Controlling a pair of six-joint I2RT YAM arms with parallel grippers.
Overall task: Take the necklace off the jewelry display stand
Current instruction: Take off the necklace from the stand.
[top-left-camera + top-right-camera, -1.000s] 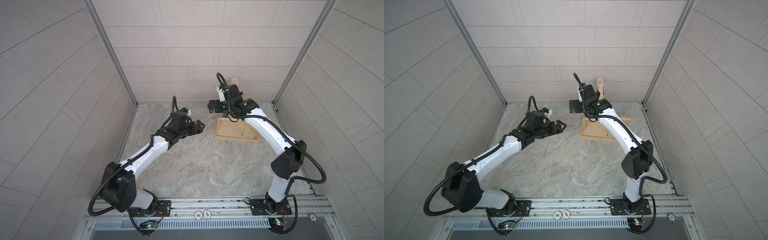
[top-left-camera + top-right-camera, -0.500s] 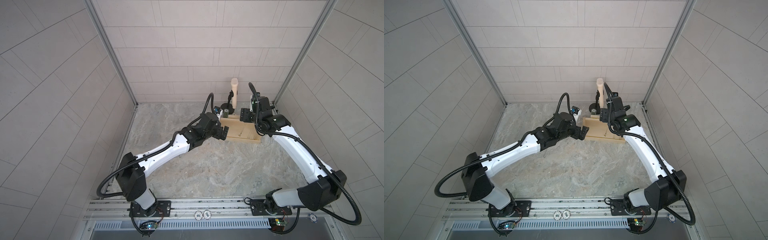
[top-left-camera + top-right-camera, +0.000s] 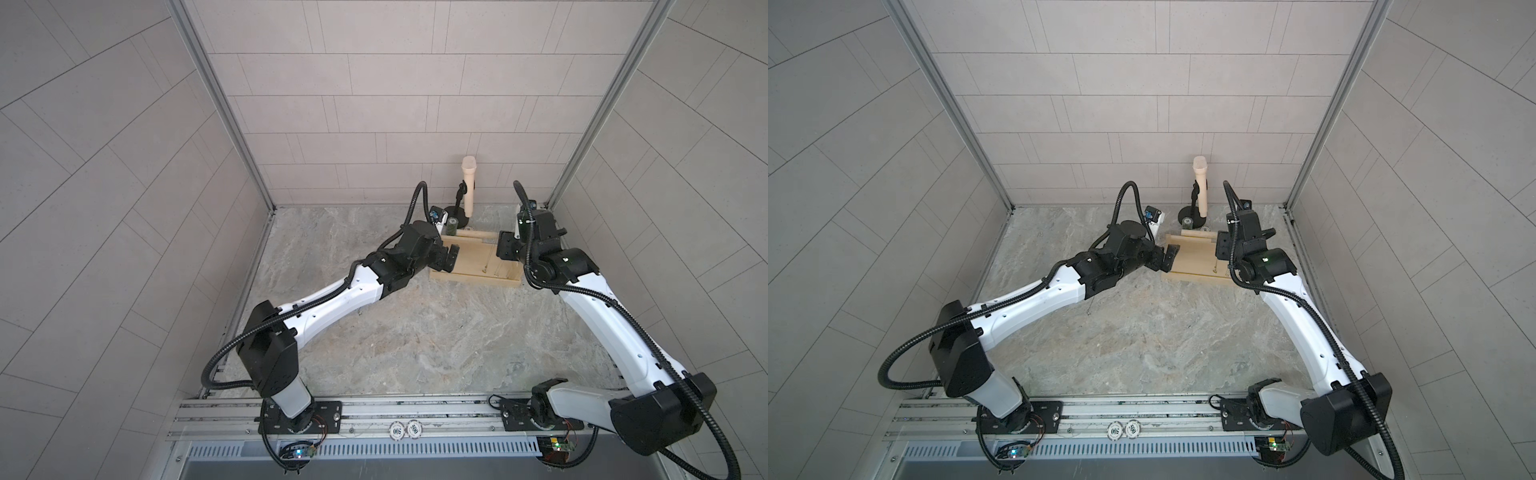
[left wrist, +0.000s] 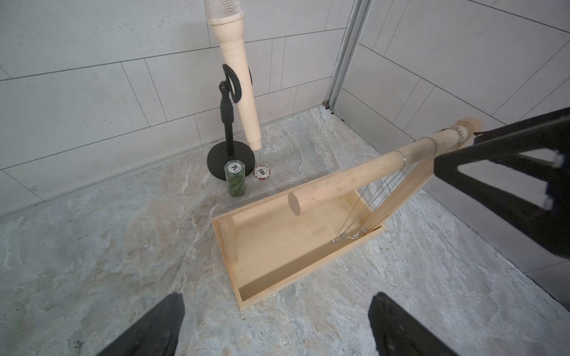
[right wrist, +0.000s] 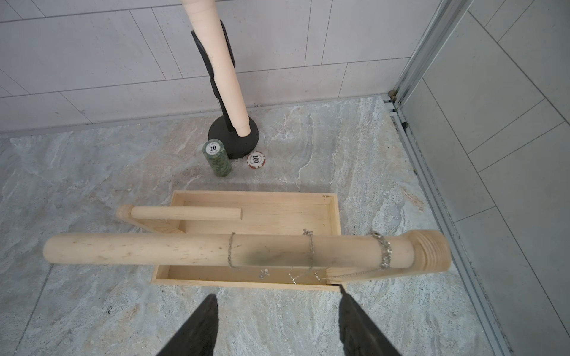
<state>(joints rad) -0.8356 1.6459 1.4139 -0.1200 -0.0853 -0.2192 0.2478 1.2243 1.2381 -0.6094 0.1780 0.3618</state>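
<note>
Our left end effector (image 4: 274, 334) has its jaws spread wide with nothing between them. Its black fingers (image 4: 148, 329) hang over the marbled bench (image 4: 92, 246) just short of the jewelry display stand (image 4: 222, 243), at the end where the stand's dowel bar (image 4: 339, 185) ends free.

Our right end effector (image 5: 276, 326) also has its jaws apart, and we see nothing clamped between them. It faces the stand's long side. One fingertip is right at the tray rim beside the stand's upright end frame (image 5: 431, 252); we cannot tell whether it touches.

The necklace (image 5: 230, 251), a thin silver chain, is looped over the dowel bar about midway along the stand, and its lower part hangs down into the stand's tray. A second thin chain (image 5: 311, 246) loops over the bar nearer the upright end frame. A thicker link chain (image 5: 384, 251) is wrapped round the bar right against that frame. Small pendants (image 4: 348, 237) reach down to the tray under the chains. A shorter dowel (image 5: 185, 213) sticks out low at the stand's opposite end.

Behind the stand, toward the back wall, a cream microphone (image 5: 228, 77) leans in a black round-based holder (image 5: 249, 141). Between that holder and the stand, a stack of green poker chips marked 20 (image 5: 217, 160) stands upright. A single red-and-white chip marked 100 (image 5: 256, 159) lies flat just beside it.
</note>
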